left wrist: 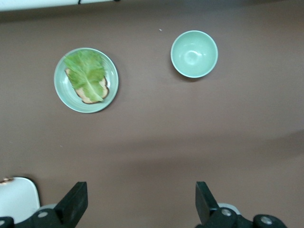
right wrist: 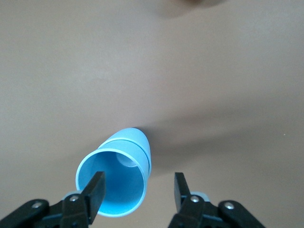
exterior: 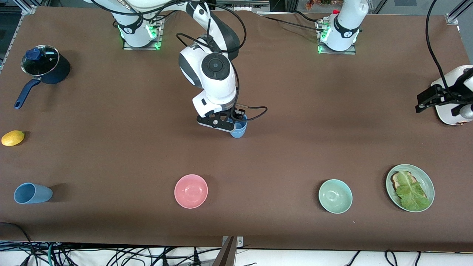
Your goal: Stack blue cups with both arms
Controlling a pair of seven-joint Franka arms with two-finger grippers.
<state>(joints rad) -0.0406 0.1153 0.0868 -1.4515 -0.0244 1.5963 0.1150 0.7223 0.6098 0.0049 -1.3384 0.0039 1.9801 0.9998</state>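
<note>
From the front, the right gripper (exterior: 230,122) is well up in the air over the middle of the brown bench (exterior: 295,129), above a stack of two light-blue tapered plastic cups (exterior: 238,129) standing upright there. A third light-blue cup (exterior: 32,193) lies on its side near the bench corner at the right arm's end, close to the front edge. The left gripper (exterior: 425,101) waits in the air at the left arm's end of the bench, by a white toaster (exterior: 452,96).

The left wrist view shows the left gripper (left wrist: 141,204) spread wide and empty above bare bench, with a pale green bowl (left wrist: 194,53) and a green plate with lettuce on toast (left wrist: 86,80) below.

In the right wrist view, the right gripper (right wrist: 138,192) is parted, both fingers above the stack and clear of the top cup.

These cups look light, stiff and thin-walled with a smooth matte skin, so they would tip or slide easily. The lying cup is probably best pinched across its rim wall, one finger inside.
</note>
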